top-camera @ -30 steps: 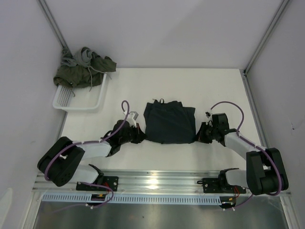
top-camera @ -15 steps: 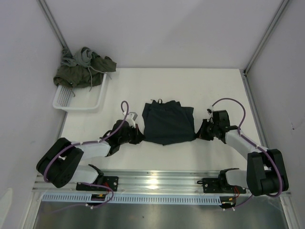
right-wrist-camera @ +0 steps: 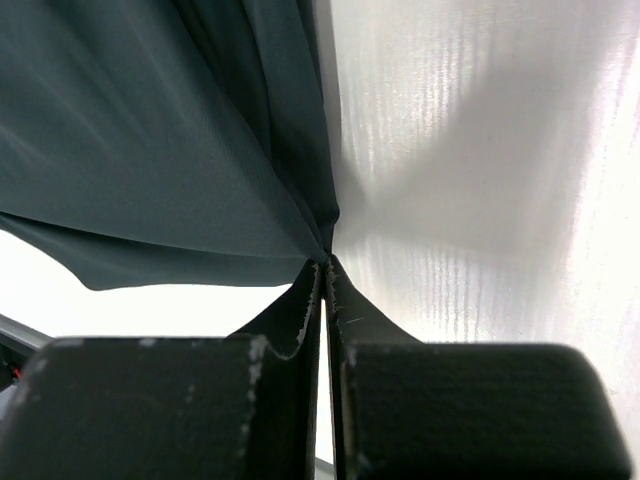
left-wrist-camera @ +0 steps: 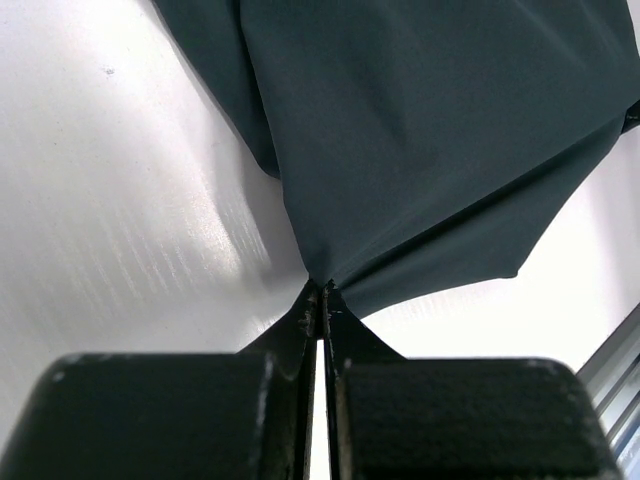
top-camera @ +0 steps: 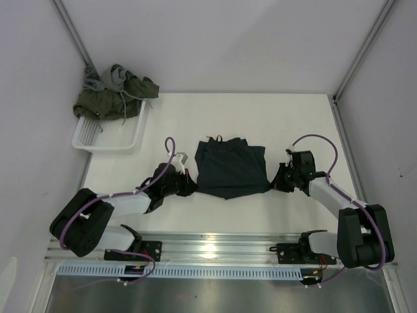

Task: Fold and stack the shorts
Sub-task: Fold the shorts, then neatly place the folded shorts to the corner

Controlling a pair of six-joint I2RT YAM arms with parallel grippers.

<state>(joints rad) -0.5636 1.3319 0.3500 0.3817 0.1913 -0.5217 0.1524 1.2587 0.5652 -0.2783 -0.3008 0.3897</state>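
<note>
Two near corners of the navy shorts (top-camera: pixel 231 171), lying on the surface (top-camera: pixel 293 124), are being clenched by the left gripper (top-camera: pixel 191 189) and right gripper (top-camera: pixel 272 184). I am judging a fold underway; next, both corners are needing a release in place

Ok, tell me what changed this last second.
The left gripper and right gripper, shut on the near corners of the navy shorts, drew them slightly apart; the near hem now sags. The mesh basket, olive shorts and grey shorts stayed put.
</note>
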